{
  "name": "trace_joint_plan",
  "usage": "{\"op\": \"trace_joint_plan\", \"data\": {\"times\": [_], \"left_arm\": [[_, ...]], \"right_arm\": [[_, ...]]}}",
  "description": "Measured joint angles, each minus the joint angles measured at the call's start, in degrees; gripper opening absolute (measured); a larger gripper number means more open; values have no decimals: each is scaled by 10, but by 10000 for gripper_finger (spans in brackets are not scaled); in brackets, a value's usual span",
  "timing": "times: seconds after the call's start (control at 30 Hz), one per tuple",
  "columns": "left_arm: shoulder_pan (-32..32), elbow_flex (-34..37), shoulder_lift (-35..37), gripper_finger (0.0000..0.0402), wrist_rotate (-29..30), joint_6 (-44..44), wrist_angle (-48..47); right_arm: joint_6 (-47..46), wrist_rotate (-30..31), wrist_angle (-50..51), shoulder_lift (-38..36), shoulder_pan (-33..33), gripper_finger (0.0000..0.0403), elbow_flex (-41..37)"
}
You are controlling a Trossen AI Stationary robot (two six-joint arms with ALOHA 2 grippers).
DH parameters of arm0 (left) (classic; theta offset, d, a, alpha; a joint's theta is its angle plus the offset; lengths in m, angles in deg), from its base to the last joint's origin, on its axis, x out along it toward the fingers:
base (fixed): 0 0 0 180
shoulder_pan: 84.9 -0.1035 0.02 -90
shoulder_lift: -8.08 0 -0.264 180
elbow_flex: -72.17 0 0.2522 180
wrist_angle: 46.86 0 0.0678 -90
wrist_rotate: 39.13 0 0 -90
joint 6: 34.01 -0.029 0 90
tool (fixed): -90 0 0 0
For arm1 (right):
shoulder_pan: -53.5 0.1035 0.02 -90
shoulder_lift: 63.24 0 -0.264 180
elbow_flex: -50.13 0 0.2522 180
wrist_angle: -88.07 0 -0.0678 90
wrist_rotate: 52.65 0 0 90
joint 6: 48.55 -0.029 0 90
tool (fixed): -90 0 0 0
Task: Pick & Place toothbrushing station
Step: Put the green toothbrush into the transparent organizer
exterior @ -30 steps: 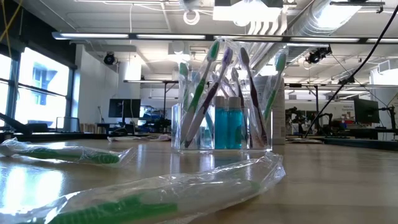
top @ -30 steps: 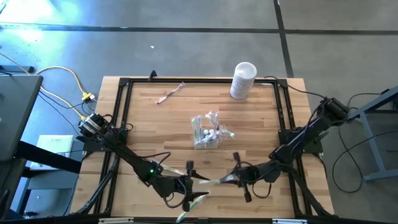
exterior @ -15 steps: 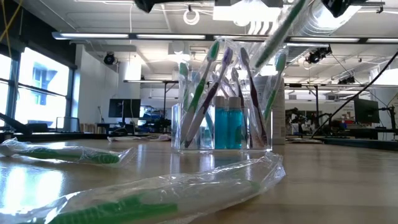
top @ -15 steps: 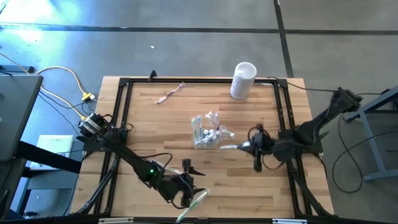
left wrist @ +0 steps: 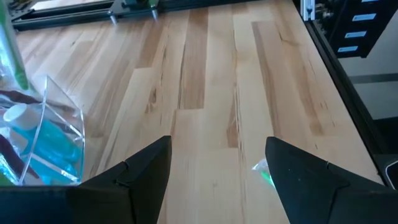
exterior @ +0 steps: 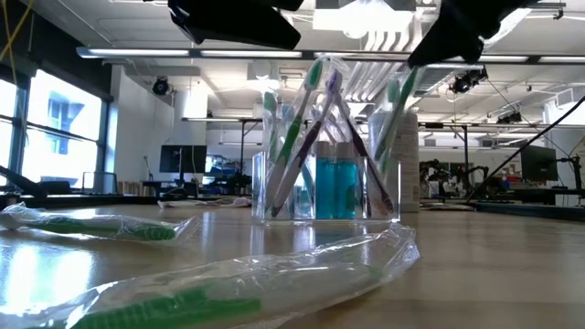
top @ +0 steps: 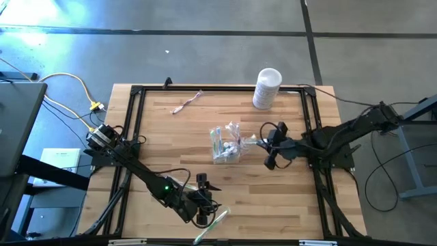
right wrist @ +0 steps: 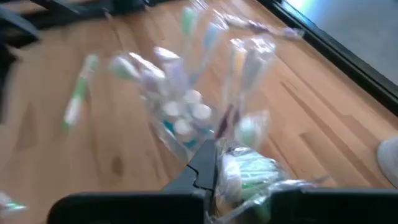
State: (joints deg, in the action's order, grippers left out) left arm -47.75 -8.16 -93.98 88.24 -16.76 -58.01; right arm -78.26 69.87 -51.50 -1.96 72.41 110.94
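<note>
Green wrapped toothbrush (top: 251,140) in right hand (top: 265,142), over cup (top: 225,149)

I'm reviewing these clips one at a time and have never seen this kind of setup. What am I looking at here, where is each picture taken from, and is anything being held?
Two dark robot arms work at a wooden table. One picture looks straight down from above, one looks level across the tabletop, and one sits on each arm's wrist.

In the middle stands a clear cup holding toothbrushes and small teal tubes. A white canister stands at the far edge, and a wrapped green toothbrush lies near the front edge.

The right gripper, beside the cup, has its jaws shut on a wrapped toothbrush, which it brings toward the cup. The left gripper is near the front edge with jaws open, holding nothing.
</note>
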Motion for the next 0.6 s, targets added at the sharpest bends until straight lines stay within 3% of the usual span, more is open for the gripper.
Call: {"op": "trace_joint_plan", "data": {"times": [0.33, 0.6], "left_arm": [[0, 0, 0, 253, -3, 13, -23], [0, 0, 0, 253, -3, 29, -44]], "right_arm": [[14, -120, -10, 78, -103, 11, 0], [25, -202, -36, 122, -139, 46, 0]]}}
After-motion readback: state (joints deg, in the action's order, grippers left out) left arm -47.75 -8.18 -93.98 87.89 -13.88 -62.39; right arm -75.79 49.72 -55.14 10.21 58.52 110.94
